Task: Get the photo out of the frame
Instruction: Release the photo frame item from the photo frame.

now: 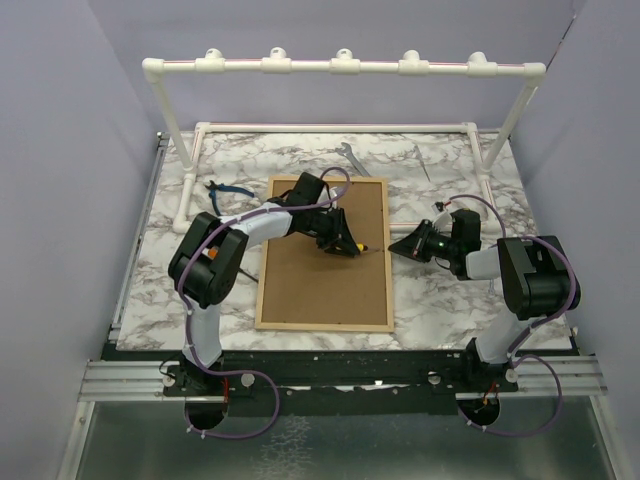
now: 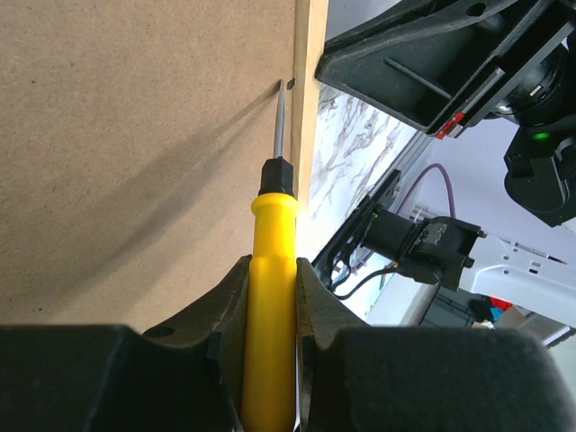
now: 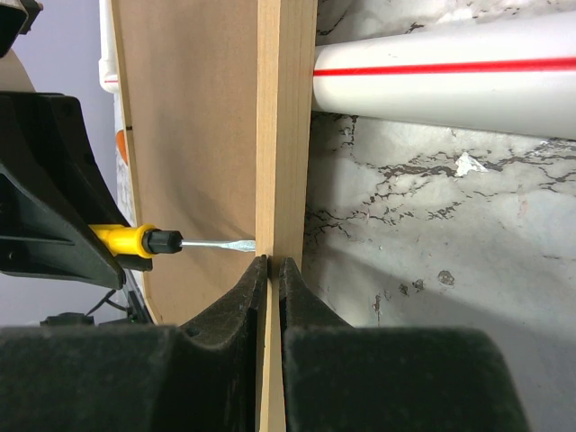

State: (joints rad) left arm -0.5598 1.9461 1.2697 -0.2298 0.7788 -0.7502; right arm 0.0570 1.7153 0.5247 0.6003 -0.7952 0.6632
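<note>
The frame (image 1: pixel 325 290) lies face down on the marble table, its brown fibreboard back up; the photo is hidden under it. My left gripper (image 1: pixel 352 243) is shut on a yellow-handled screwdriver (image 2: pixel 273 297). The screwdriver's blade tip (image 2: pixel 278 99) sits at a small tab by the frame's right wooden edging (image 2: pixel 309 90). My right gripper (image 1: pixel 393 245) is at the frame's right edge, its jaws closed on the wooden edging (image 3: pixel 286 108). The screwdriver (image 3: pixel 135 239) shows just left of the right gripper (image 3: pixel 272 261) in the right wrist view.
A white PVC pipe rack (image 1: pixel 340 66) stands across the back, with its base pipe (image 3: pixel 450 72) lying on the table near the frame. Thin metal tools (image 1: pixel 352 155) lie behind the frame. A dark blue item (image 1: pixel 225 190) lies at the left.
</note>
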